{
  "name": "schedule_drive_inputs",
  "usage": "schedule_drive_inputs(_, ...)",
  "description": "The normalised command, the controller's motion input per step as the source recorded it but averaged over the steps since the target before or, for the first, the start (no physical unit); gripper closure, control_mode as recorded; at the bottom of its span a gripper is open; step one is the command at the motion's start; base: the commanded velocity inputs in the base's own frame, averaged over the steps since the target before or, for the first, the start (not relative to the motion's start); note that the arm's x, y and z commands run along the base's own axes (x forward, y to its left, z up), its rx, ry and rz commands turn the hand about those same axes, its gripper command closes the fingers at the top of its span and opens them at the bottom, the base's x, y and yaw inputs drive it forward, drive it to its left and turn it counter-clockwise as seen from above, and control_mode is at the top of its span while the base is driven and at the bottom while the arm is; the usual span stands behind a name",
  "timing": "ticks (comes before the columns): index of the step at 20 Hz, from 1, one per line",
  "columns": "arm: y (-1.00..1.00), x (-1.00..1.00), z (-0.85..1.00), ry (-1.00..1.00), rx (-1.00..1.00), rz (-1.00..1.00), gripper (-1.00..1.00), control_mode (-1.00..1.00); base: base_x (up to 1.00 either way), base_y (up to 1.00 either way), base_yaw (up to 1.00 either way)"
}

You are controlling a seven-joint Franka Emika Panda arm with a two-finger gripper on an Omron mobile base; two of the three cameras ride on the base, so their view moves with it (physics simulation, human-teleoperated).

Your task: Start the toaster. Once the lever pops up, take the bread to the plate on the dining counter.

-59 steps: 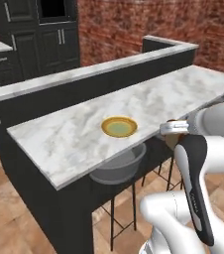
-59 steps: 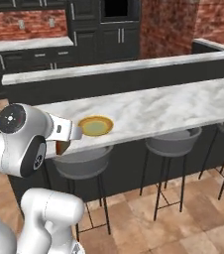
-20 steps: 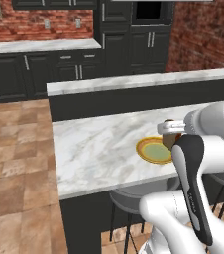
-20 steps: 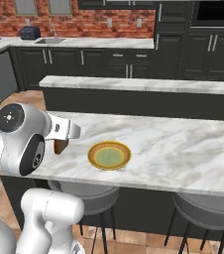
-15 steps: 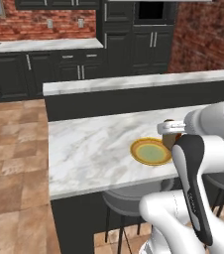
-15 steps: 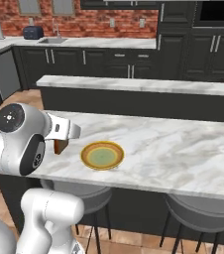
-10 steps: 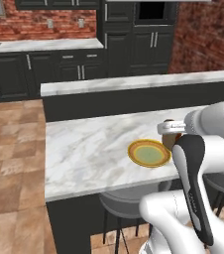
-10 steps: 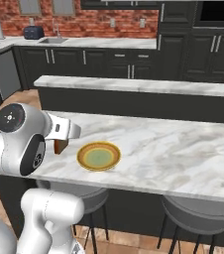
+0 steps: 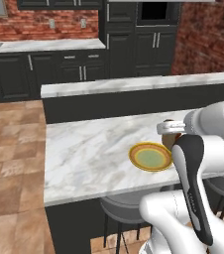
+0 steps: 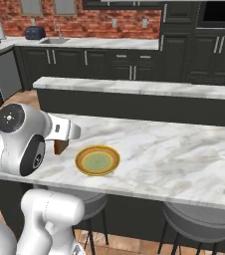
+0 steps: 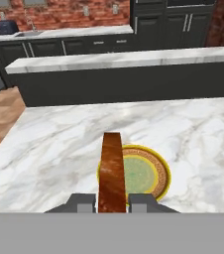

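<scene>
My gripper (image 11: 112, 203) is shut on the bread (image 11: 112, 171), a brown toast slice held upright on edge between the two fingertips (image 11: 84, 202). The bread hangs over the near left part of the plate (image 11: 142, 173), which has a yellow-orange rim and a pale green centre. The plate (image 9: 150, 157) lies on the dining counter (image 9: 84, 158), next to my wrist. The bread (image 10: 60, 146) pokes out under my wrist, just left of the plate (image 10: 97, 160). The dark toaster (image 10: 34, 33) stands far back by the sink.
Behind the slab runs the raised marble-topped black ledge (image 10: 134, 85). Grey stools (image 10: 189, 214) stand under the slab's near edge. Dark cabinets and a brick wall (image 9: 39, 22) line the back. Open tiled floor (image 9: 10, 163) lies to the left.
The whole scene has swung and slid as the base drove: the counter now lies square ahead with the plate close under the hand. The bread stays gripped.
</scene>
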Motion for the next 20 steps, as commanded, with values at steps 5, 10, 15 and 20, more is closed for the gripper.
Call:
schedule_drive_inputs(5,0.0,0.0,0.0,0.0,0.0,0.0,1.0,1.0,0.28,-0.23,0.01)
schedule_drive_inputs(10,-0.36,0.36,-0.48,0.0,0.0,0.09,1.0,-1.0,0.0,0.0,0.0)
schedule_drive_inputs(15,-0.36,0.48,-0.65,0.0,0.0,0.15,1.0,-1.0,0.0,0.0,0.0)
schedule_drive_inputs(20,-0.06,0.61,-0.55,0.0,0.0,0.07,1.0,-1.0,0.0,0.0,0.0)
